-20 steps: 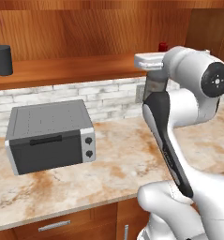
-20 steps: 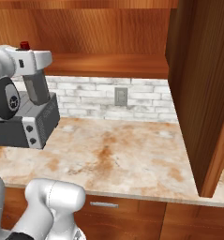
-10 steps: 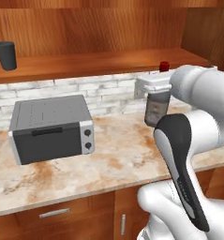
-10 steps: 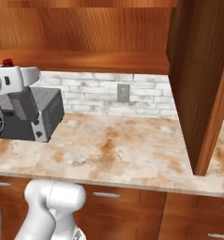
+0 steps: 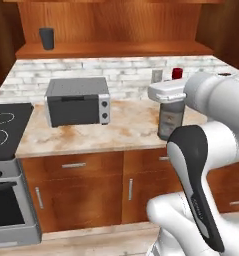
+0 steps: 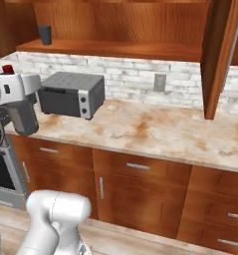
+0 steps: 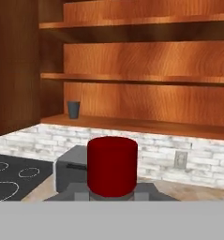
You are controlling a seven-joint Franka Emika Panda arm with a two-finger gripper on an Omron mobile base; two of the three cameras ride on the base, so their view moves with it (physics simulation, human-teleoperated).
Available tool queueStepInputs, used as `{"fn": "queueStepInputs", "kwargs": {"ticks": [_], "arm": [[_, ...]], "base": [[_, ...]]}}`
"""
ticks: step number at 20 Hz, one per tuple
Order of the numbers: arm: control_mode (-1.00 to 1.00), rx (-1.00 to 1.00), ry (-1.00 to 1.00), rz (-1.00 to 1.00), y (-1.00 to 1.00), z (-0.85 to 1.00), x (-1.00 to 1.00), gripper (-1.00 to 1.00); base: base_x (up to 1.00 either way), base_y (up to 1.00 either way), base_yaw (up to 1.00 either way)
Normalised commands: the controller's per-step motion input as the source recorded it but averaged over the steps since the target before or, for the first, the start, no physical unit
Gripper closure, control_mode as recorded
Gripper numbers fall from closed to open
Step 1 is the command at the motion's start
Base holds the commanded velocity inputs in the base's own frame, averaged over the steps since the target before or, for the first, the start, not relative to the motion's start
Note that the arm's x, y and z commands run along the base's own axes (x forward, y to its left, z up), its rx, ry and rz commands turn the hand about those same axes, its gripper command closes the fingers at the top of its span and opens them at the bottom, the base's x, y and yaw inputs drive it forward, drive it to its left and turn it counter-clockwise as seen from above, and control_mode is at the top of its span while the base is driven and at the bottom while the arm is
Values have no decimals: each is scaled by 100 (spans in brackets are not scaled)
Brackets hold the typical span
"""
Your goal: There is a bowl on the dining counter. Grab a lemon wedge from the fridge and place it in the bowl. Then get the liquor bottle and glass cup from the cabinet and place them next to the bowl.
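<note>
My gripper [image 5: 168, 99] is shut on the neck of the liquor bottle [image 5: 170, 121], a clear greyish bottle with a red cap [image 5: 177, 73], and holds it upright in the air in front of the wall counter. From the right base the gripper [image 6: 20, 90] and the hanging bottle [image 6: 24, 118] sit at the far left. The red cap [image 7: 112, 165] looms close in the hand view. The glass cup [image 5: 46, 38], a dark tumbler, stands at the left end of the cabinet's lowest shelf [image 5: 116, 49]; the cup [image 6: 45, 35] [image 7: 73, 109] is far from the gripper.
A grey toaster oven [image 5: 78, 101] [image 6: 70, 93] sits on the marble wall counter [image 5: 126, 130] against the white brick backsplash. A black stovetop [image 5: 3, 127] lies to the left. The open cabinet door [image 6: 220, 55] juts out at the right. Drawers and doors line the counter front below.
The whole scene has shifted and shrunk: the base has backed away from the counter, bringing the drawers and stove into view. The bottle stays in the gripper.
</note>
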Motion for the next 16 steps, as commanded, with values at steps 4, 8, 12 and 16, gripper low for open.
{"fn": "queueStepInputs", "kwargs": {"ticks": [4,8,12,16], "arm": [[100,0,0,0,0,0,0,100],[100,0,0,0,0,0,0,100],[100,0,0,0,0,0,0,100],[100,0,0,0,0,0,0,100]], "base": [[-79,0,58],[-78,0,60],[-81,0,59],[-93,7,53]]}}
